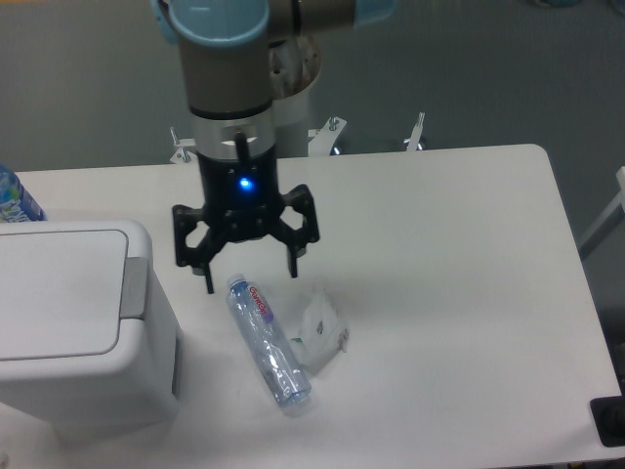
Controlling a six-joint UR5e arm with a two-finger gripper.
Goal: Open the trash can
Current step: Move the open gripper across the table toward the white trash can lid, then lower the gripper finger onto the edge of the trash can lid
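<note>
The trash can (73, 332) is a big white boxy bin at the table's left front, its flat lid panel down and a grey hinge strip along the lid's right side. My gripper (250, 277) hangs open above the table, just right of the can's upper right corner, fingers spread wide with nothing between them. It is apart from the can and sits over the cap end of a lying bottle.
A clear plastic bottle (269, 342) lies on the table right of the can, with a crumpled clear wrapper (322, 330) beside it. A blue-labelled bottle (14, 199) peeks in at the left edge behind the can. The arm's base post (293, 98) stands behind the table.
</note>
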